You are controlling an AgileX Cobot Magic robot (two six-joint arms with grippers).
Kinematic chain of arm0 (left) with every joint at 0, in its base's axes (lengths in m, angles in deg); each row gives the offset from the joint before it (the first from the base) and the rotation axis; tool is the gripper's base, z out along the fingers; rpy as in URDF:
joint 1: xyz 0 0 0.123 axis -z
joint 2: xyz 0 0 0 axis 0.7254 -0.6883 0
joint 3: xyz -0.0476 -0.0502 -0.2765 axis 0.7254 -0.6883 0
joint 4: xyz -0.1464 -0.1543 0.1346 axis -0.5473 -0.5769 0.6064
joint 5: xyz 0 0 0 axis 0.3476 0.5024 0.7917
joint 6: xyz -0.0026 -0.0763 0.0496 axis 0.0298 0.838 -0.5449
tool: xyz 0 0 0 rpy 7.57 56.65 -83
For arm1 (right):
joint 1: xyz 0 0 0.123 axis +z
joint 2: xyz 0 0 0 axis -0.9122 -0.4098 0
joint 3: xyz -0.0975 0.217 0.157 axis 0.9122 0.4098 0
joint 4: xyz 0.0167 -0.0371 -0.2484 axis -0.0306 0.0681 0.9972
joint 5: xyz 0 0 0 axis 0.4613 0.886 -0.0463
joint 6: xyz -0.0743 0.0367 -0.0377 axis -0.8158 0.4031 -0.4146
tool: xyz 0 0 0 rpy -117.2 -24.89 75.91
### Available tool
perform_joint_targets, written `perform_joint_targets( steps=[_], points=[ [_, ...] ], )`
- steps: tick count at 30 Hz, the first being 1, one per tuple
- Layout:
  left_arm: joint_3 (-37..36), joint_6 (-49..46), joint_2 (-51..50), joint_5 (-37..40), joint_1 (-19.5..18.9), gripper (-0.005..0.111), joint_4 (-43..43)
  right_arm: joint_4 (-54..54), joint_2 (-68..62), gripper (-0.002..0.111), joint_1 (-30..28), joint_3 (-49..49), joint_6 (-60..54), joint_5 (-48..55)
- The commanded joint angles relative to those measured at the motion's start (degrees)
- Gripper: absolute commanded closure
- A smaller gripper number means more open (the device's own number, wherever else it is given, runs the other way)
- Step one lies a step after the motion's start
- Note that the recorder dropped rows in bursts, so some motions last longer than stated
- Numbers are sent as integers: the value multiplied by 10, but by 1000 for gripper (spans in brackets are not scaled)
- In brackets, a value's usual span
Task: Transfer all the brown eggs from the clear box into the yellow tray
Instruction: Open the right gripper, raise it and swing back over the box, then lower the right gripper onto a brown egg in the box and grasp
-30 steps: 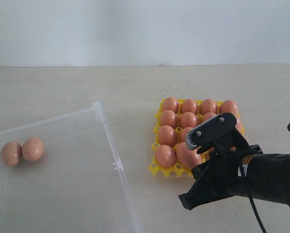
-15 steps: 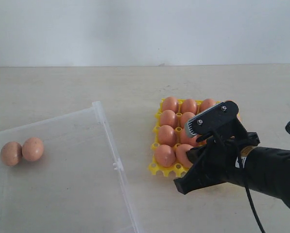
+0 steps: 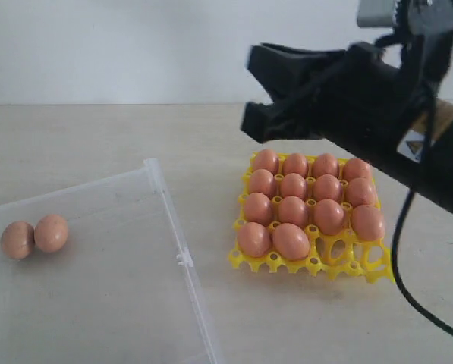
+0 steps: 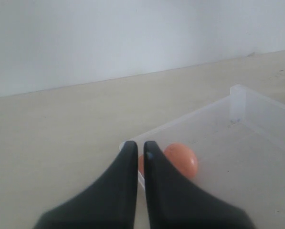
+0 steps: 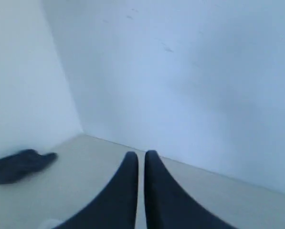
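— On the worktop [image 3: 97, 136], where are the eggs now?

— Two brown eggs [image 3: 51, 233] lie touching each other on the floor of the clear box [image 3: 168, 205], at its left end as the outside camera sees it. Fourteen more sit in the yellow tray [image 3: 317, 264], which stands just right of the box, apart from it. Three rows are full; the row nearest the camera has two eggs on its left and two bare cups on its right.

— And your right pincer?

— I have the right pincer [image 3: 260, 92] raised in the air above the tray, pointing left, well clear of the eggs. On its wrist camera the two black fingers [image 5: 128, 191] lie closed together, only a hairline between them, nothing held, aimed at the pale wall [image 5: 180, 71]. A dark lump [image 5: 20, 164] lies on the worktop beyond; I cannot tell what it is.

— The left one?

— My left pincer [image 4: 137, 145] is closed too and empty. Its tips line up with the end of the box where the two eggs lie; I see one egg [image 4: 181, 160] plainly, the other half hidden behind the tips.
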Motion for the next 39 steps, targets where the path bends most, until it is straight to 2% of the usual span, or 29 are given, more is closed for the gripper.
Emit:
perform_joint_targets(
  steps=[1, 4, 10, 17, 22, 26, 32, 36, 39],
  points=[
    [-2, 0, 2, -4, 2, 103, -4, 268, -77, 108, 11, -115, 200, -8],
    [-2, 0, 2, -4, 2, 103, -4, 343, -170, 108, 50, -198, 225, 1],
    [-2, 0, 2, -4, 2, 103, -4, 350, -288, 108, 140, -291, 228, 82],
    [-2, 0, 2, -4, 2, 103, -4, 350, -357, 108, 249, -342, 229, 160],
    [-2, 0, 2, -4, 2, 103, -4, 341, -359, 108, 272, -361, 242, 289],
    [-2, 0, 2, -4, 2, 103, -4, 341, -359, 108, 271, -395, 295, 480],
    [-2, 0, 2, -4, 2, 103, -4, 273, -353, 108, 271, -442, 280, 677],
    [-2, 0, 2, -4, 2, 103, -4, 175, -342, 108, 271, -465, 162, 795],
    [-2, 0, 2, -4, 2, 103, -4, 76, -342, 108, 271, -481, 27, 894]
  ],
)
